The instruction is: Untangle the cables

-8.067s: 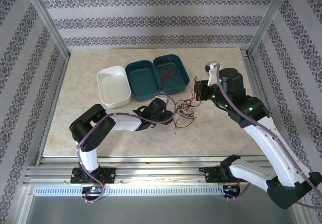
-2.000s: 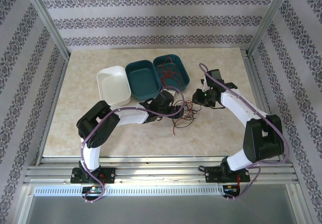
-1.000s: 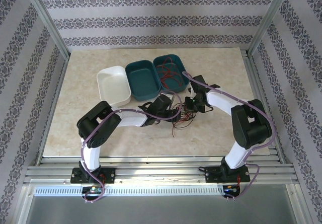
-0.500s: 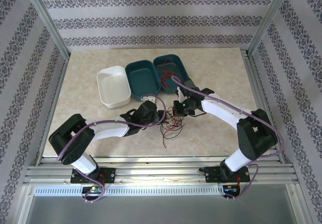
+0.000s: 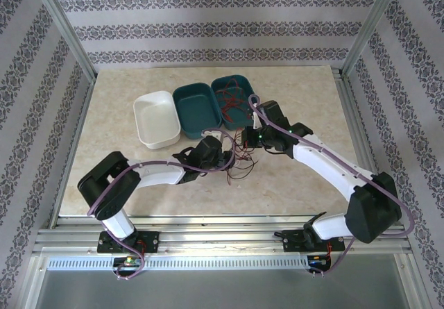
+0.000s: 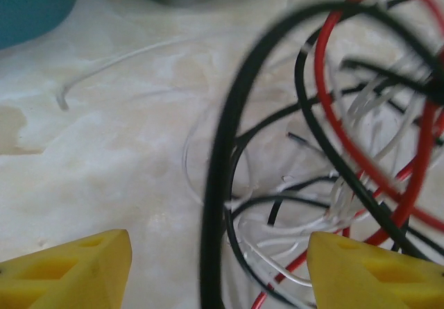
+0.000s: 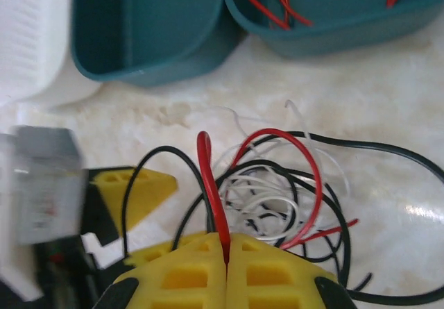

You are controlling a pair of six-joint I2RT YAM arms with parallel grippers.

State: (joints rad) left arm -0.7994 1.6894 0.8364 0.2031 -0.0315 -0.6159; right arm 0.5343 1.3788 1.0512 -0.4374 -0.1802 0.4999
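Cables [image 7: 277, 191]: one loose tangle of thin red, black and white loops; strand count not resolvable.
Right gripper [image 7: 227, 243]: fingers pressed together on one red strand, tangle just beyond them.
Left gripper [image 6: 218, 271]: fingers apart, tangle between them.
Beyond the fingers: two teal tubs [image 5: 198, 107], one white tub [image 5: 156, 118].

One black loop of the cables [image 6: 220, 177] sits so near the left wrist camera that I see only a smear, and the lower edge crops my left hand [image 6: 220, 271]. A red strand vanishes between my right hand's [image 7: 227, 264] pressed pads, likewise cropped. From above, both hands cover part of the tangle; I cannot separate strands.
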